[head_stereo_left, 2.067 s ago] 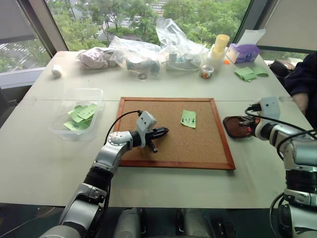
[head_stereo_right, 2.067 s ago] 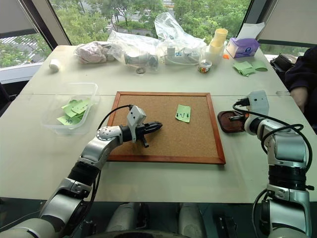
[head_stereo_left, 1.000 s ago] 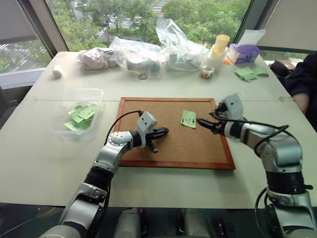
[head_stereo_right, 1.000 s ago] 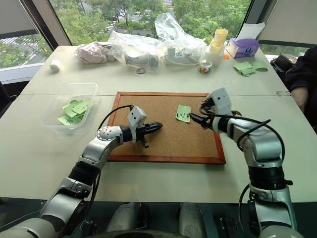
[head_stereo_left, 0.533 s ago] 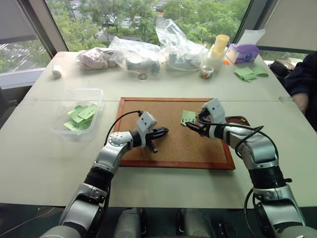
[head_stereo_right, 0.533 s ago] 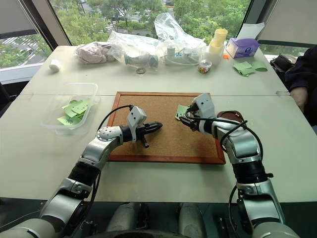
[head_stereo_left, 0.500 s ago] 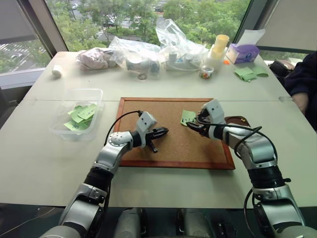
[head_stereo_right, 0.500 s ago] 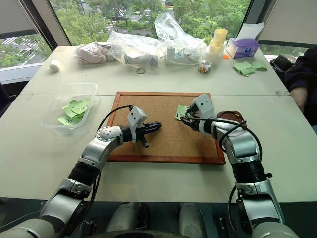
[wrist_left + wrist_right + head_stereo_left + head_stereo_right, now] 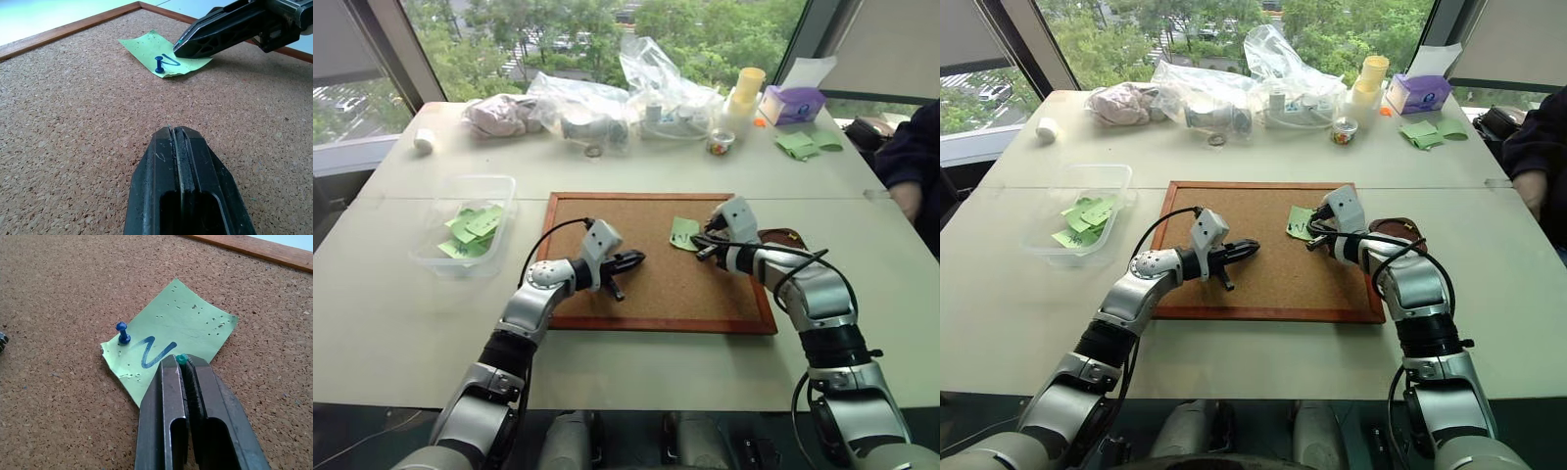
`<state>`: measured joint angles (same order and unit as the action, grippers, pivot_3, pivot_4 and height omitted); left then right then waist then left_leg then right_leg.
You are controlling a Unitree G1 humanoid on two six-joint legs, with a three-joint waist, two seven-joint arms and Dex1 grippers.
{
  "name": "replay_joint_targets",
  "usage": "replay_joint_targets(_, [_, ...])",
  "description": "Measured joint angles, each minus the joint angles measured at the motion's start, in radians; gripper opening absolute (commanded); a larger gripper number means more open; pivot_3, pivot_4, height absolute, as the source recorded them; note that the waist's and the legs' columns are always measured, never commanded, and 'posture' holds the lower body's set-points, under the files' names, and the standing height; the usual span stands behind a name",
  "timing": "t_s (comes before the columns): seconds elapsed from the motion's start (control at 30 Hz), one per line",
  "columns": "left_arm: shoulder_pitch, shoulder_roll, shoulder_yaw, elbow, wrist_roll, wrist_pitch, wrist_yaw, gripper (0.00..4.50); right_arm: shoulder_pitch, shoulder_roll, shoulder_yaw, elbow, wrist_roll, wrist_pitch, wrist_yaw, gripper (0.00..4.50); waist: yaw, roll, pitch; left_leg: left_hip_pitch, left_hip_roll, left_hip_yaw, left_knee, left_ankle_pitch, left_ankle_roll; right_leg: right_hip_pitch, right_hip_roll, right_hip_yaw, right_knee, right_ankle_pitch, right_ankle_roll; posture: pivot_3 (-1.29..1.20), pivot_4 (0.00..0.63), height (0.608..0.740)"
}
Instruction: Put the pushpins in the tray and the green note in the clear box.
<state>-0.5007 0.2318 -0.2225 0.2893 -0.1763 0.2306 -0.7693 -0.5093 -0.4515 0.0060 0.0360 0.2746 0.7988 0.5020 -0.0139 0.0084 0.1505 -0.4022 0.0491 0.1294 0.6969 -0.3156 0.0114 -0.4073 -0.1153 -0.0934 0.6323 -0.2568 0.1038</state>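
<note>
The corkboard [image 9: 658,260] lies in the middle of the table [image 9: 401,294], with the clear box [image 9: 470,223] off its left side, already holding several green slips, and the small dark tray [image 9: 1393,238] just past its right edge. The green note [image 9: 168,340] lies on the cork near the board's right end. A blue pushpin [image 9: 122,332] stands in one corner of it. The right gripper [image 9: 183,363] has its fingers pressed together on a teal pushpin [image 9: 181,359] at the note's near edge, the pin's head peeping out between the tips. The left gripper [image 9: 177,133] hovers low over bare cork with its fingers together, holding nothing. By my reading the task is still under way: one pin is only just pinched and the other untouched, so the note is not yet free for the box.
</note>
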Motion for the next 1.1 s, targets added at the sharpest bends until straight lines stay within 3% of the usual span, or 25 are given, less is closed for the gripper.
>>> replay_joint_targets(0.33, [-0.003, -0.006, -0.002, 0.006, 0.016, 0.0, 0.022, 0.0, 0.026, -0.01, -0.326, -0.113, 0.146, 0.129, -0.103, 0.01, 0.001, 0.0, 0.0, 0.001, 0.0, 0.0, 0.0, -0.003, 0.005, 0.001, -0.001, 0.0, 0.0, 0.0, 0.0, 0.0, 0.15, 0.74])
replay_joint_targets(0.5, [-0.005, -0.004, 0.0, 0.015, 0.016, -0.002, 0.022, 0.0, 0.126, -0.095, -0.373, -0.099, 0.13, 0.122, -0.109, 0.01, 0.001, 0.001, -0.001, 0.003, 0.0, 0.0, -0.001, -0.003, 0.006, 0.002, -0.001, 0.0, 0.0, 0.0, 0.0, 0.0, 0.15, 0.74])
replay_joint_targets(0.77, [-0.016, -0.006, -0.001, 0.034, 0.021, -0.006, 0.023, 0.0, 0.174, -0.1, -0.343, -0.026, 0.108, 0.06, -0.097, 0.01, 0.0, 0.002, -0.001, 0.005, 0.0, 0.0, -0.002, -0.004, 0.006, 0.004, -0.001, 0.0, 0.0, 0.0, 0.0, 0.0, 0.15, 0.74])
replay_joint_targets(0.8, [-0.016, -0.006, -0.001, 0.034, 0.021, -0.006, 0.023, 0.0, 0.175, -0.1, -0.343, -0.021, 0.107, 0.051, -0.094, 0.63, 0.0, 0.002, -0.001, 0.006, 0.0, 0.0, -0.002, -0.004, 0.006, 0.004, -0.001, 0.0, 0.0, 0.0, -0.001, 0.0, 0.15, 0.74])
replay_joint_targets(0.83, [-0.017, -0.006, -0.001, 0.035, 0.022, -0.007, 0.023, 0.0, 0.175, -0.1, -0.343, -0.012, 0.105, 0.046, -0.092, 0.89, 0.0, 0.002, -0.001, 0.006, 0.0, 0.0, -0.002, -0.004, 0.006, 0.004, -0.001, 0.0, 0.0, 0.0, -0.001, 0.0, 0.15, 0.74])
replay_joint_targets(0.87, [-0.017, -0.006, -0.001, 0.035, 0.022, -0.008, 0.023, 0.0, 0.177, -0.1, -0.343, -0.007, 0.103, 0.045, -0.091, 1.45, 0.0, 0.002, -0.001, 0.006, 0.0, 0.0, -0.002, -0.004, 0.006, 0.004, -0.001, 0.0, 0.0, 0.0, -0.001, 0.0, 0.15, 0.74])
replay_joint_targets(1.0, [-0.016, -0.006, 0.0, 0.039, 0.024, -0.018, 0.023, 0.0, 0.179, -0.101, -0.343, 0.003, 0.102, 0.039, -0.086, 2.88, 0.0, 0.002, -0.001, 0.006, 0.0, 0.0, -0.002, -0.004, 0.006, 0.004, -0.002, 0.0, 0.0, 0.0, -0.001, 0.0, 0.15, 0.74])
replay_joint_targets(1.03, [-0.016, -0.006, 0.0, 0.04, 0.024, -0.02, 0.023, 0.0, 0.177, -0.103, -0.343, 0.003, 0.103, 0.039, -0.085, 3.41, 0.0, 0.002, -0.001, 0.006, 0.0, 0.0, -0.002, -0.004, 0.006, 0.004, -0.002, 0.0, 0.0, 0.0, -0.001, 0.0, 0.15, 0.74])
replay_joint_targets(1.1, [-0.016, -0.006, 0.0, 0.041, 0.024, -0.021, 0.023, 0.0, 0.174, -0.107, -0.343, 0.003, 0.104, 0.04, -0.083, 3.61, 0.0, 0.002, -0.001, 0.006, 0.0, 0.0, -0.002, -0.004, 0.006, 0.004, -0.002, 0.0, 0.0, 0.0, -0.001, 0.0, 0.15, 0.74])
